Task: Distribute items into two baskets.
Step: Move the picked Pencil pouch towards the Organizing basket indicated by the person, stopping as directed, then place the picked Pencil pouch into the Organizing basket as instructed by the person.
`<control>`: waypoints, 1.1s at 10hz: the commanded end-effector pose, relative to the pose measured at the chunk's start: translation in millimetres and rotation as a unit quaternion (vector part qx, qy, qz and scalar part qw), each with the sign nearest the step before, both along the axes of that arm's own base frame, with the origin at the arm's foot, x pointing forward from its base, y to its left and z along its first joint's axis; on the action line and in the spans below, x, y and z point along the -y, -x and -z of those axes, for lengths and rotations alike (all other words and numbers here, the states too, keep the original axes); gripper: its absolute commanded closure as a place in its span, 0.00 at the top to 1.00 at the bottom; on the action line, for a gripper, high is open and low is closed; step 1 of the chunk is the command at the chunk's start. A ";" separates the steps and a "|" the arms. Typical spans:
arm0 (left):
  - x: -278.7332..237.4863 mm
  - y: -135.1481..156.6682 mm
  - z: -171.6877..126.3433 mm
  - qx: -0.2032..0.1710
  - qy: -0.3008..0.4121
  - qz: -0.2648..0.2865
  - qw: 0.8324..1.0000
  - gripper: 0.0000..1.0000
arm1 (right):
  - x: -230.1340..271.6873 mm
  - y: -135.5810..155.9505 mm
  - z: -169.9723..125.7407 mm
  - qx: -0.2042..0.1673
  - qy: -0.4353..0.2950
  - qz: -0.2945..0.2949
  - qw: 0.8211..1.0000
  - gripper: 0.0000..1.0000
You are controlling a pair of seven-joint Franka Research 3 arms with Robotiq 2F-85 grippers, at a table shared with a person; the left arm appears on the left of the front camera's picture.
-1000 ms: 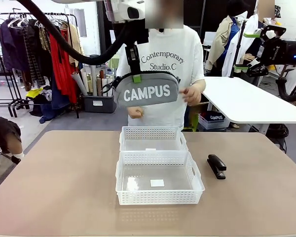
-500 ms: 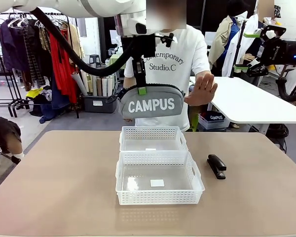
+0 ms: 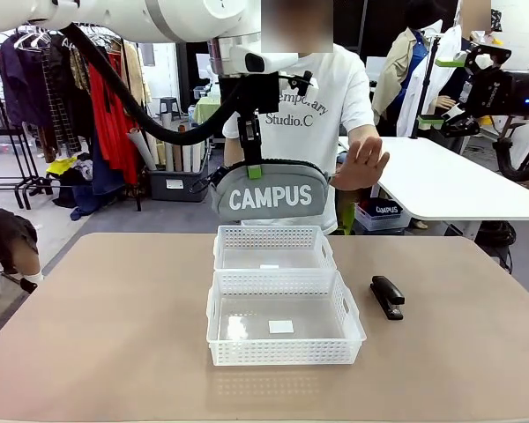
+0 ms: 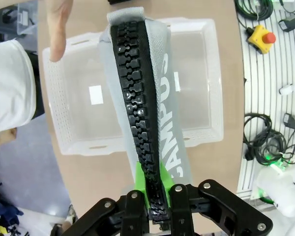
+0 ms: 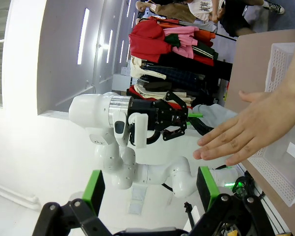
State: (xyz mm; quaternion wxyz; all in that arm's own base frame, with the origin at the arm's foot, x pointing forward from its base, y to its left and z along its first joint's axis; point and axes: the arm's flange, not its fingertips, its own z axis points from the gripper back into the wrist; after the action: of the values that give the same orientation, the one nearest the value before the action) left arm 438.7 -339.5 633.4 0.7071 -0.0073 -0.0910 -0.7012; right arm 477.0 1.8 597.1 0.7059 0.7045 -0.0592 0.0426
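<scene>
Left gripper (image 3: 255, 167) pinches the grey fabric "CAMPUS" pouch (image 3: 269, 194) by its zipper (image 4: 137, 98), above the far white lattice basket (image 3: 271, 234). Right gripper (image 5: 148, 189) stands wide, empty; the small black stapler (image 3: 387, 297) lies on the surface (image 3: 115, 308) beside the near basket (image 3: 282, 352).

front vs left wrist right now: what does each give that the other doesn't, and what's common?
Front view: the black stapler on the table right of the near basket and far basket, plus the grey pouch with its CAMPUS side face-on.
Left wrist view: the black zipper seen from above, the green fingers pinching it, a yellow emergency-stop button and cables.
Both: the pouch hanging from the shut left gripper, a white basket, the person's raised hand.
</scene>
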 end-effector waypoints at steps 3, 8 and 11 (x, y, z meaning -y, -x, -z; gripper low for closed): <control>0.1 0.2 -0.5 0.001 0.000 0.001 1.000 0.00 | -0.1 0.2 -1.8 0.002 -0.001 0.000 1.000 1.00; 0.1 0.2 -0.5 0.001 0.000 0.001 1.000 0.00 | -0.1 0.2 -1.8 0.002 -0.001 0.000 1.000 1.00; 0.1 0.2 -0.5 0.001 0.000 0.001 1.000 0.00 | -0.1 0.2 -1.8 0.002 -0.001 0.000 1.000 1.00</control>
State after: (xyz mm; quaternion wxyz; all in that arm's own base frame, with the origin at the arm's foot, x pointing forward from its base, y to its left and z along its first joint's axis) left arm 439.7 -339.9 631.6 0.7072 -0.0080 -0.0895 -0.7012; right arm 477.0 1.8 597.1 0.7059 0.7045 -0.0592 0.0427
